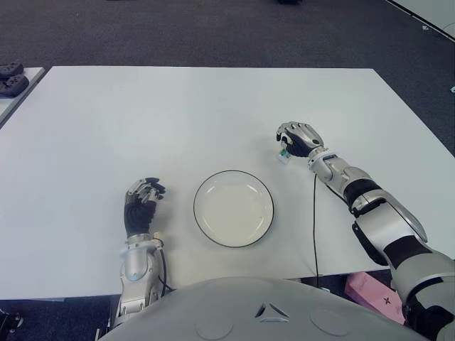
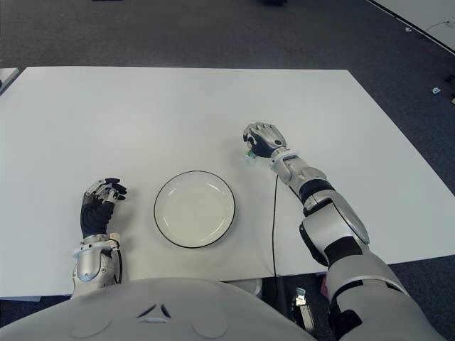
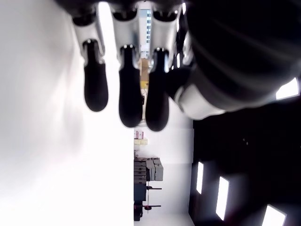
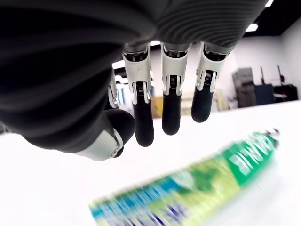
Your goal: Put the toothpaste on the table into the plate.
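The toothpaste (image 4: pixel 197 183) is a green and white tube lying flat on the white table (image 1: pixel 178 114), to the right of and slightly beyond the plate. In the left eye view only its end (image 1: pixel 284 155) shows under my right hand (image 1: pixel 297 138). The right hand hovers just over the tube with fingers (image 4: pixel 171 110) hanging relaxed; none of them touches it. The white plate (image 1: pixel 233 208) with a dark rim is empty, near the table's front edge. My left hand (image 1: pixel 142 195) shows left of the plate, loosely curled and holding nothing.
A black cable (image 1: pixel 315 213) hangs from my right forearm over the table's front edge. Dark objects (image 1: pixel 11 77) lie on a second surface at the far left. A pink box (image 1: pixel 370 288) is on the floor at the lower right.
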{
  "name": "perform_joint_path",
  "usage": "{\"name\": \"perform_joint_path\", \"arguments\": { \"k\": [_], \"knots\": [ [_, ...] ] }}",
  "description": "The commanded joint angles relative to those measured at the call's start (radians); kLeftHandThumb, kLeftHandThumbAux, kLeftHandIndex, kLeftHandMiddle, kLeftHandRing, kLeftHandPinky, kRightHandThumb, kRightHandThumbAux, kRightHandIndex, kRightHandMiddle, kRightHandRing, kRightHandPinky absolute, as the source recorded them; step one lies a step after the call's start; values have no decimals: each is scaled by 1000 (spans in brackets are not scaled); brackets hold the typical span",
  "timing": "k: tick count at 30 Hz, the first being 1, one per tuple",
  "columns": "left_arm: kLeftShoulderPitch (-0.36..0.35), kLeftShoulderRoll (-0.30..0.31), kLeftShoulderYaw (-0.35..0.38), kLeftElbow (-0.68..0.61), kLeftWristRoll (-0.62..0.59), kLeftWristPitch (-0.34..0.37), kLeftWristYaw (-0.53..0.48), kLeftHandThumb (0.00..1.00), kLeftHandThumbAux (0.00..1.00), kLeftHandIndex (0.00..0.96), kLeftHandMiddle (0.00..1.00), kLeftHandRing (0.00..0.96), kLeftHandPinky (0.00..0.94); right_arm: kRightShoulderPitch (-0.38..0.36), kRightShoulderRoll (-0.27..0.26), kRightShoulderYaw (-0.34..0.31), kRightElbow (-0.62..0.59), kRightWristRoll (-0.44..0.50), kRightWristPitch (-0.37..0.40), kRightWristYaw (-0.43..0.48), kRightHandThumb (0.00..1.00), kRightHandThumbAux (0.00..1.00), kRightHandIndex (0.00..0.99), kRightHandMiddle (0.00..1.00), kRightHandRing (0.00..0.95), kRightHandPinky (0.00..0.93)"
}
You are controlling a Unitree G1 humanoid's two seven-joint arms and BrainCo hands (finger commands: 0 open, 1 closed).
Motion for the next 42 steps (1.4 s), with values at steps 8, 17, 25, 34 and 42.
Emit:
{"name": "perform_joint_path", "arguments": {
  "k": [8, 17, 25, 34, 42],
  "knots": [
    [3, -7, 5, 35, -7, 10, -6, 696, 726, 430, 531, 524, 519, -16, -25, -15, -33, -12, -74, -75, 727, 714, 439, 883, 868, 848],
    [7, 4, 2, 28, -10, 22, -18, 695, 725, 432, 545, 538, 517, -19, -42, -29, -78, -9, -119, -116, 728, 714, 439, 879, 866, 827],
    [4, -2, 2, 25, 3, 28, -4, 696, 724, 432, 545, 537, 524, -9, -55, -53, -129, -5, -132, -104, 728, 714, 439, 878, 866, 836],
    [3, -7, 1, 16, 12, 43, 4, 696, 725, 432, 538, 534, 529, -21, -82, -65, -134, 11, -165, -1, 729, 709, 440, 830, 820, 771],
    [-1, -5, 0, 25, 17, 33, 0, 696, 725, 431, 538, 542, 536, -115, -96, 17, -8, -94, -103, 80, 712, 541, 299, 353, 320, 274]
  ]
}}
